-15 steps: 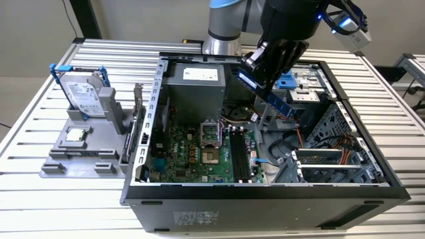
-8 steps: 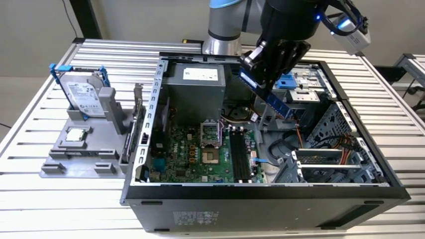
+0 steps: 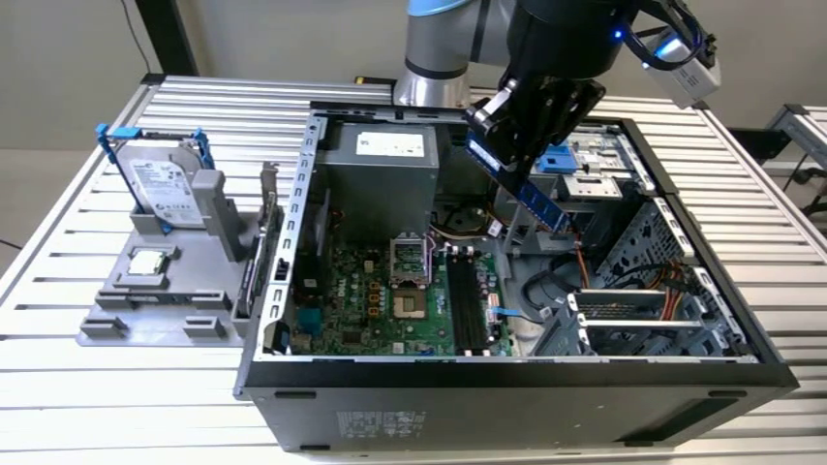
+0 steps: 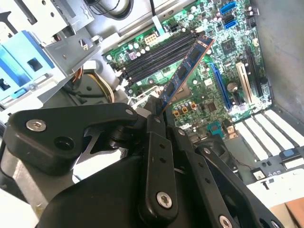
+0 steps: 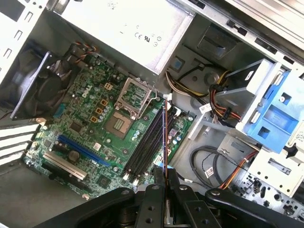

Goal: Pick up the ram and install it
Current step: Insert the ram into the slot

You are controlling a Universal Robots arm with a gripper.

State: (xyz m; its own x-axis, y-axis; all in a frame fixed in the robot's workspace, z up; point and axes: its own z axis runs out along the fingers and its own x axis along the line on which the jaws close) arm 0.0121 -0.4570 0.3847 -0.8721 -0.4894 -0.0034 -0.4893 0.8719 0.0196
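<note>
So the whole thing sits on a slatted silver aluminium table (image 3: 77, 387). On it lies an open black-and-grey metal tower computer case (image 3: 517, 397), on its side with the insides facing up. A silver-and-blue robot arm (image 3: 440, 39) reaches in from the far side.

Inside the case there's a plain grey metal power supply box (image 3: 382, 170) at the far end. In front of it is the green motherboard (image 3: 375, 291), with an empty CPU socket in the middle. Outside the case, on the exterior view's left, a grey plastic fixture (image 3: 162, 300) holds a silver hard drive in a blue frame (image 3: 162, 189), standing upright.

The black two-finger gripper (image 3: 510, 145) hangs over the open case, clamped on the middle of the ram (image 3: 543, 203), a thin, long blue-green circuit-board stick with dark chips. The stick sticks out on both sides of the fingers, up in the air and touching nothing else. In both wrist views it hovers above the motherboard's long black memory slots (image 5: 145, 142), turned at an angle to them, and all of them look empty.
</note>
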